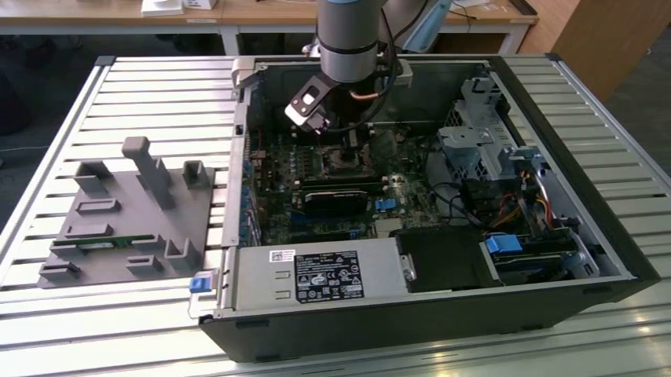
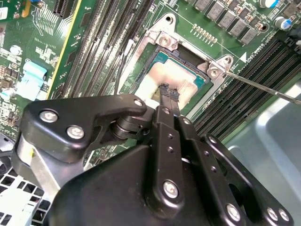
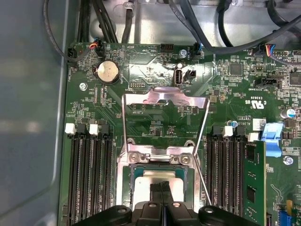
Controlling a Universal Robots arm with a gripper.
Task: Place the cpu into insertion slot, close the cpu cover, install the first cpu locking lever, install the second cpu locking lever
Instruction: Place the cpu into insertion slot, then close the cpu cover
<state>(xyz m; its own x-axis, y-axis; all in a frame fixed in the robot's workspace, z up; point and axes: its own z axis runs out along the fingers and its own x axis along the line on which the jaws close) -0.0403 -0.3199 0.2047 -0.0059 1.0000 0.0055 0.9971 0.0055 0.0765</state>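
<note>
Gripper (image 2: 168, 92), pressed together, tips at the cpu (image 2: 182, 77) lying flat, metal top up

Slatted table (image 1: 63, 330) bearing computer case (image 1: 419, 322), grey fixture (image 1: 115, 228)

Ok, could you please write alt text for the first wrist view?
The chip lies in its socket on a green motherboard, with the gripper above it, fingers shut. The metal cover is folded open beside the socket.

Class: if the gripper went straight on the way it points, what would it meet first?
The cpu in its socket: the gripper points at its metal top, close above or perhaps touching.
</note>
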